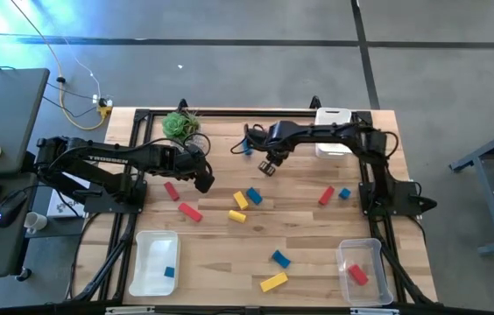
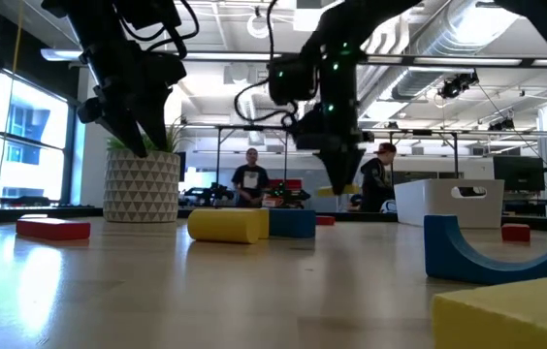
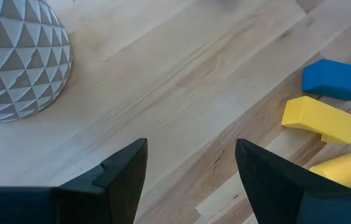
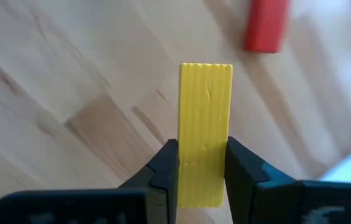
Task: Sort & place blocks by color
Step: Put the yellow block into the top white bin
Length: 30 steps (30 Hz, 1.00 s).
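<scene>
- At the near edge of the table, the white tray (image 1: 154,262) on the left holds a single blue block (image 1: 169,272), and the clear tray (image 1: 360,271) on the right holds a single red block (image 1: 357,276). That looks like the only sorting done, so I'd say the job is barely started.
- Just ahead of the trays, a flat yellow bar (image 1: 273,282) and a blue piece (image 1: 280,258) lie loose on the wood.
- Across the middle, more blocks wait: two red bars (image 1: 189,212) on the left, a huddle of yellow and blue ones (image 1: 245,199) in the centre, a red and a blue one (image 1: 335,194) on the right.
- The left gripper (image 1: 204,181) hangs above bare wood beside that huddle, fingers spread and holding nothing.
- Farther back, the right gripper (image 4: 201,167) is lifted off the table, pinched tight on a yellow bar (image 4: 205,152), ridged on its face and standing straight out between the fingers.
- At the far edge stand a potted plant (image 1: 179,124) and a white box (image 1: 334,118). I take the box to be for yellow.
</scene>
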Available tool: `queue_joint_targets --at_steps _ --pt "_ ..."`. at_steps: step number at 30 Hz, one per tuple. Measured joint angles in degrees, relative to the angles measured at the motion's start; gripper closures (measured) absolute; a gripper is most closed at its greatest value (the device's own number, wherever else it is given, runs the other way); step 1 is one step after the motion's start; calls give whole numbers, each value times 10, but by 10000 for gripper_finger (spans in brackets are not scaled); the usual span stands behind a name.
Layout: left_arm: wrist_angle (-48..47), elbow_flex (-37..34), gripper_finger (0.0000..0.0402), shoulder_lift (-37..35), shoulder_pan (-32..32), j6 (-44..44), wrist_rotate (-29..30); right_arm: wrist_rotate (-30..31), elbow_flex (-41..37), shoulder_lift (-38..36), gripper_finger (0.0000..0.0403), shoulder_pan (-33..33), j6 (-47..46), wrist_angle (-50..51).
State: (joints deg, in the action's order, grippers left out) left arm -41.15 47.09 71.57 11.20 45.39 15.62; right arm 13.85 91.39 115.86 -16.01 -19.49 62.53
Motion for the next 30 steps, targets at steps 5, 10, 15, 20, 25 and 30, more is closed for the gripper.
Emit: queue_joint_targets --at_steps 5,10,15,20,25,30 --pt "0 0 170 0 0 9 0 43 0 -47 334 0 5 29" --pt "0 0 170 0 0 23 0 75 -42 -119 334 -2 0 30" --pt "0 0 170 0 -1 31 0 102 -125 -212 334 -13 -39 27" --pt "1 0 170 0 -9 31 0 102 -236 -311 334 -46 -91 -3" --pt "1 0 170 0 -19 22 0 99 -331 -400 334 -98 -119 -31" --pt "0 0 170 0 -35 -8 -17 98 -385 -455 334 -162 -119 -71"
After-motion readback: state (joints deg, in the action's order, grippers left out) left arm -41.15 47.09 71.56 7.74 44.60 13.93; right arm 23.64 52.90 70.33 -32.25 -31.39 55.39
